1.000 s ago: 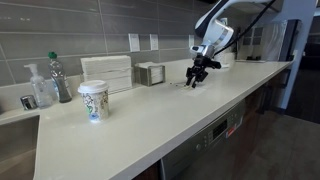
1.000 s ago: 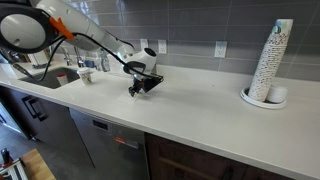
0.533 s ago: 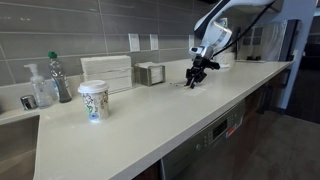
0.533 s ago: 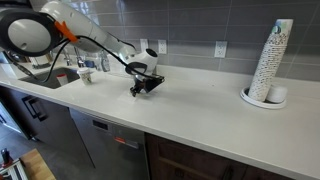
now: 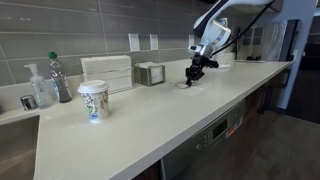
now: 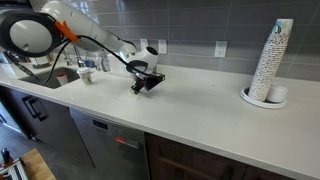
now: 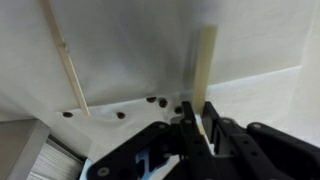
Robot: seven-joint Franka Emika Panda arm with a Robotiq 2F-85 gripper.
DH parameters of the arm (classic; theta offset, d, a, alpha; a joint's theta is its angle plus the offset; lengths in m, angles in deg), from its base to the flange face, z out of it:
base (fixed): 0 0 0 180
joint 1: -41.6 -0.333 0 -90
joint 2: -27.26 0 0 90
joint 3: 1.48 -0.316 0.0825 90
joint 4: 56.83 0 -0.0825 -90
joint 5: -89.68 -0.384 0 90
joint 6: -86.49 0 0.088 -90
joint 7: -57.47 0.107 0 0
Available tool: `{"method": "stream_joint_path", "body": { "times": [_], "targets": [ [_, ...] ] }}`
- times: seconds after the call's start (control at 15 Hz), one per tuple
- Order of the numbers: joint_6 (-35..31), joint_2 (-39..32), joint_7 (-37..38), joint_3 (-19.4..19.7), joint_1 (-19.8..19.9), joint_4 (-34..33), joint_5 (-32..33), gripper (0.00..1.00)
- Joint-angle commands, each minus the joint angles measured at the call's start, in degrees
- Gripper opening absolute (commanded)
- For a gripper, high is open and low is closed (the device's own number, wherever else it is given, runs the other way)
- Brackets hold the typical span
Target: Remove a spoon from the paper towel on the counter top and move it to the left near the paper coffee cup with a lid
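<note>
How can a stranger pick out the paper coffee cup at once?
Follow the long off-white counter top toward the end with the bottles. The paper coffee cup stands alone, in front of the ribbed white towel stack. Only it has a green-and-dark print and a white dome lid.

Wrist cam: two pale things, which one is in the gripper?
The wider spoon on the right, its lower end in the gripper; the thin slanted stick lies apart at left.

Long off-white tabletop (image 5: 150,125) here, paper coffee cup (image 5: 93,101) standing on it; ribbed towel stack (image 5: 107,72) just behind the cup, small box (image 5: 150,74) farther behind the cup.
</note>
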Motion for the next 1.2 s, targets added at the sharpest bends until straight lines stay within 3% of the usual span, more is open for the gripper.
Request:
{"method": "stream_joint_path", "body": {
  "times": [0.0, 0.33, 0.87, 1.13],
  "targets": [
    [4.1, 1.5, 3.2, -1.2, 1.1, -0.4, 1.3, 0.04],
    [12.6, 6.3, 15.2, -0.7, -0.6, 1.1, 1.2, 0.04],
    [6.5, 13.2, 35.8, -2.4, -6.7, 5.5, 0.2, 0.04],
    [-2.2, 13.6, 41.2, -5.6, -11.2, 7.1, 0.2, 0.04]
  ]
}}
